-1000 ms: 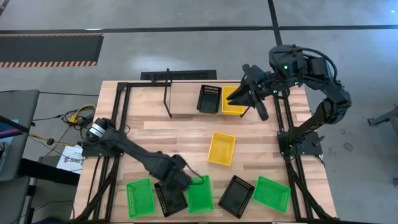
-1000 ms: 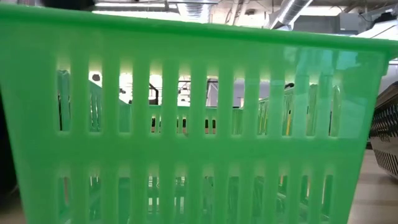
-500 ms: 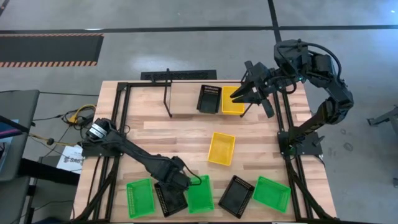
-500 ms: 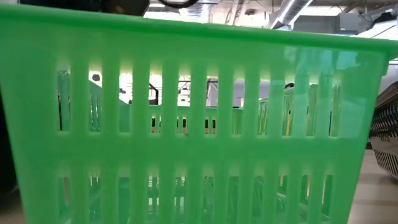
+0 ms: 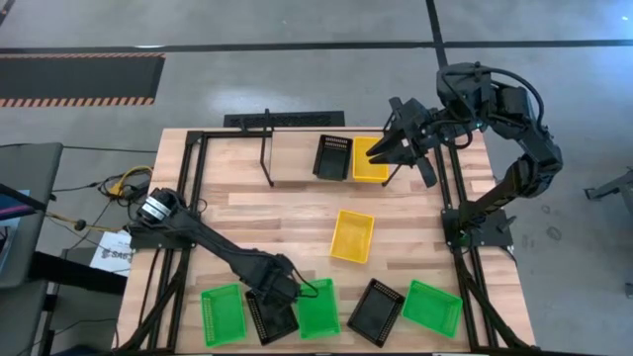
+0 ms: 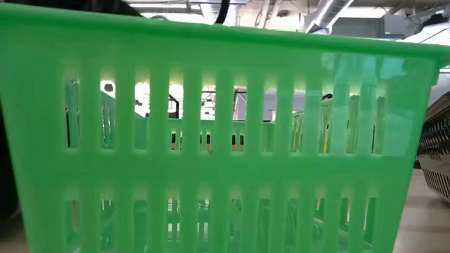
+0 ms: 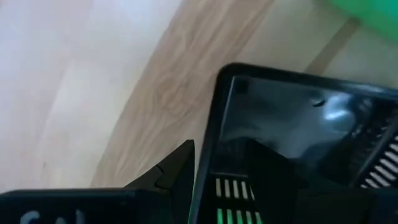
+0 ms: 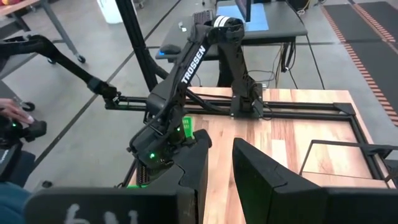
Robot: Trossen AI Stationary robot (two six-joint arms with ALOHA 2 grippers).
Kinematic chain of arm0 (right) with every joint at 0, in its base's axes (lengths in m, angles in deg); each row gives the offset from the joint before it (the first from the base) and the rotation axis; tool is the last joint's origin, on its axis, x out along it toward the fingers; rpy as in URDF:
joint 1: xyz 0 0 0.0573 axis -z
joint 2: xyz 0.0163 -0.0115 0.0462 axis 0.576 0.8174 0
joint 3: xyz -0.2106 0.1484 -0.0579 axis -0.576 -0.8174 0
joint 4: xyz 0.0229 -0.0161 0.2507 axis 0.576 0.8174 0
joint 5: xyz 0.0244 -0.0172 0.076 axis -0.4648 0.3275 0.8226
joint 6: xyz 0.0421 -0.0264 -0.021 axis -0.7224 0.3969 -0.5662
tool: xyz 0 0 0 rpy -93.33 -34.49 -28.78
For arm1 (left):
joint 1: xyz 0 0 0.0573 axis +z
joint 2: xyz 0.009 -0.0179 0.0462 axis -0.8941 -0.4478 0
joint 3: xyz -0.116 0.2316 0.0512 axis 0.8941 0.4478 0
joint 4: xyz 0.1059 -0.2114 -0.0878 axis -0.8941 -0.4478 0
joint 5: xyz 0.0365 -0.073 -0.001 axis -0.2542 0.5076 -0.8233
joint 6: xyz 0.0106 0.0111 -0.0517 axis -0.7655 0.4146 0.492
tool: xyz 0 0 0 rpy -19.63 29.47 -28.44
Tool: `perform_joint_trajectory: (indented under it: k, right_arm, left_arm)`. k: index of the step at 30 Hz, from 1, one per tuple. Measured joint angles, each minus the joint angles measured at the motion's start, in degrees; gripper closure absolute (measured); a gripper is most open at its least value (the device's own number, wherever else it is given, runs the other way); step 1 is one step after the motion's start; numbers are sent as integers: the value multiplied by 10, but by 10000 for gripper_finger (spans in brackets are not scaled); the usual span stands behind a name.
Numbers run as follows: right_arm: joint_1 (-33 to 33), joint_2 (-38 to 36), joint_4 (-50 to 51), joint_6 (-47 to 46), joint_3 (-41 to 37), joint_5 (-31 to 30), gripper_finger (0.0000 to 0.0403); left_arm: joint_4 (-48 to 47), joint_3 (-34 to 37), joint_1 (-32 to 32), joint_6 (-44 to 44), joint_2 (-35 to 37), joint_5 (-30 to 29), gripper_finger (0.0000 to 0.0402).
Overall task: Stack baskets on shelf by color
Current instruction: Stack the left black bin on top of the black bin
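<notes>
While the pale wood surface (image 5: 287, 213) carries loose baskets | black perforated plastic basket (image 5: 269, 316) at near edge, light, stiff, best pinched at its thin rim | left gripper (image 5: 282, 294) straddling that rim, fingers apart | right gripper (image 5: 394, 150) spread above shelf end.

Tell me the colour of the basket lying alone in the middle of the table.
Yellow. The lone basket shows best in the high view.

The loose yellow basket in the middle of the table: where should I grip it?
Pinch one long side wall of the yellow basket from straight above. It lies open side up, slightly skewed, apart from the other baskets, so one finger can go inside the rim and one outside.
</notes>
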Motion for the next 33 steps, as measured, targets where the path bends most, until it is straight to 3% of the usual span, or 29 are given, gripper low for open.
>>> perform_joint_trajectory:
  k: [5,10,15,18,22,26,33]
  right_arm:
    - [0,0,0,0,0,0,305]
    - [0,0,0,-2,0,0,305]
    - [0,0,-1,-21,0,-1,305]
    - [0,0,0,-26,0,-1,305]
    - [0,0,10,-26,0,-2,305]
    - [0,1,32,-26,0,-6,305]
    - [-19,7,46,-26,-13,-7,305]
  left_arm:
    - [9,25,9,-6,0,20,292]
    - [8,25,38,-36,0,-2,388]
    - [-2,3,69,-98,0,-7,400]
    - [-73,-41,81,-124,5,-35,401]
    - [-196,-130,91,-126,30,-110,401]
    - [-321,-243,91,-79,53,-230,401]
    - [-324,-317,100,-55,130,-461,401]
